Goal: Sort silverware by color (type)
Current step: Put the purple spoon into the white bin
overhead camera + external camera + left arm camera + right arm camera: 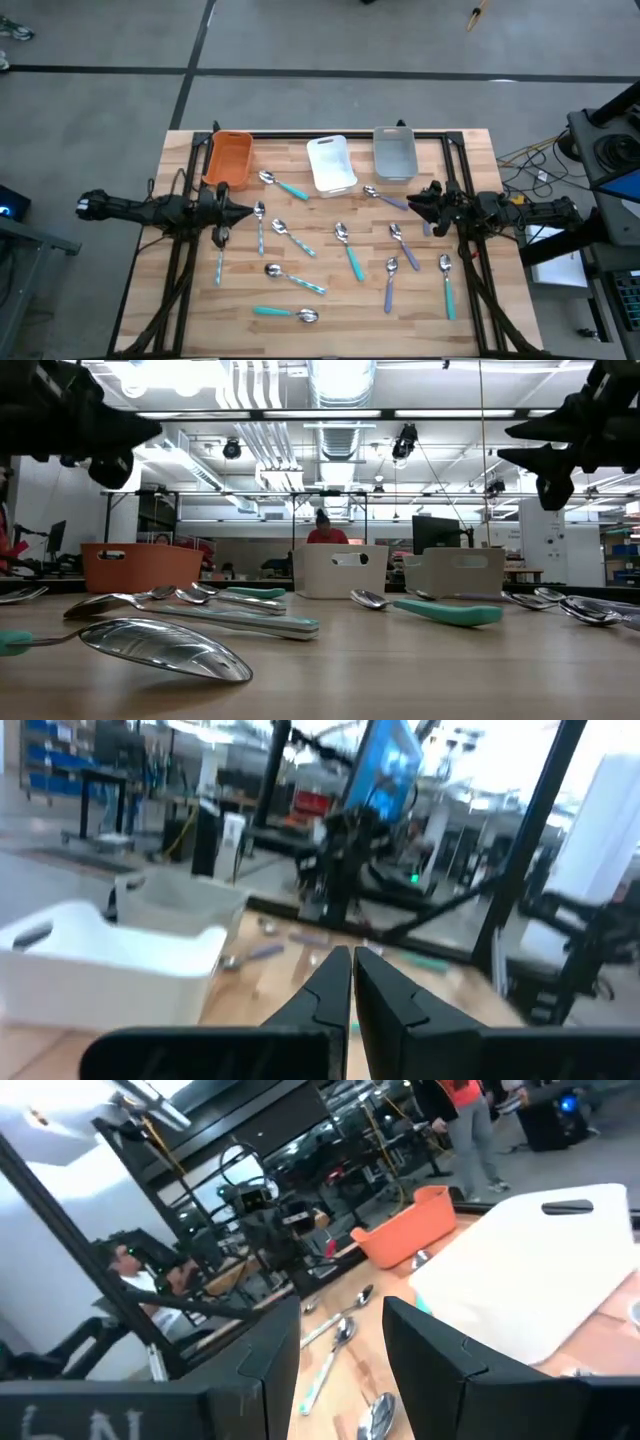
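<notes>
The silverware lies scattered flat on the wooden table (190, 150): spoons with teal (348, 250), purple (390, 283) and pale striped (293, 238) handles. My left gripper (248, 213) hovers level above the table's left side, shut and empty; its closed fingers show in the left wrist view (352, 960). A striped-handled piece (220, 255) lies just below it. My right gripper (412, 200) hovers level above the right side, open with nothing between its fingers (345, 1315), near a purple-handled spoon (385, 197). In the low view both grippers (140, 432) (515, 445) hang well above the tabletop.
Three bins stand along the table's far edge: orange (229, 158), white (331, 163) and grey (394, 152). Black frame rails run down both sides of the table (180, 260). People show in the room beyond the table (322, 530).
</notes>
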{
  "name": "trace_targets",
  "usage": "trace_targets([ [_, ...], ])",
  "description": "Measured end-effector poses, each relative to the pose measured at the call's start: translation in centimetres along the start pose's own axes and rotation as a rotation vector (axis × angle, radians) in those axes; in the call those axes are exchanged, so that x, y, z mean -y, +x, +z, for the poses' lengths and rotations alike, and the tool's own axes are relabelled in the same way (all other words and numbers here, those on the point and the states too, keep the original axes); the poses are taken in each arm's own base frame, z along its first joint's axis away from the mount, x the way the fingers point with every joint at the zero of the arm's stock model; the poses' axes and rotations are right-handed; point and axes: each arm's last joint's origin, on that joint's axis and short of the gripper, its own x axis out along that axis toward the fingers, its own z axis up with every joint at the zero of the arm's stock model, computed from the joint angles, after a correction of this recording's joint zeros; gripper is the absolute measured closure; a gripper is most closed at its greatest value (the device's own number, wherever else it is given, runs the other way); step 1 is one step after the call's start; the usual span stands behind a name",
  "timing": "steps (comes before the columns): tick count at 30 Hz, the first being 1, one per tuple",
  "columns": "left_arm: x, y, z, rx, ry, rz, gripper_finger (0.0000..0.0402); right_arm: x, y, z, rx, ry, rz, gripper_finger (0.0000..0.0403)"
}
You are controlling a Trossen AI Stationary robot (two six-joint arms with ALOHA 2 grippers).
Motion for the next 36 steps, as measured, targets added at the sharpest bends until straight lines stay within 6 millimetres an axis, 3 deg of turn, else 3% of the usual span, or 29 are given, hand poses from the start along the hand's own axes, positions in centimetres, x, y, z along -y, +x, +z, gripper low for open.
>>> trace_targets([
  [6, 0.2, -0.1, 1.7, 0.171, -0.045, -0.001, 0.0402, 0.1, 0.0, 0.1, 0.027, 0.107, -0.043, 0.0268],
  [15, 0.2, 0.5, 1.0, 0.098, 0.012, 0.016, 0.0402, -0.6, 1.0, 0.9, 0.117, 0.079, -0.01, 0.0268],
  [22, 0.2, 1.2, 0.1, 0.015, -0.047, 0.031, 0.0402, -1.6, 2.7, 1.8, 0.013, 0.045, -0.075, 0.0268],
  [36, 0.7, 2.2, 0.5, 0.083, -0.162, 0.0, 0.0402, -6.2, 4.1, 8.9, -0.295, -0.01, -0.279, 0.0268],
])
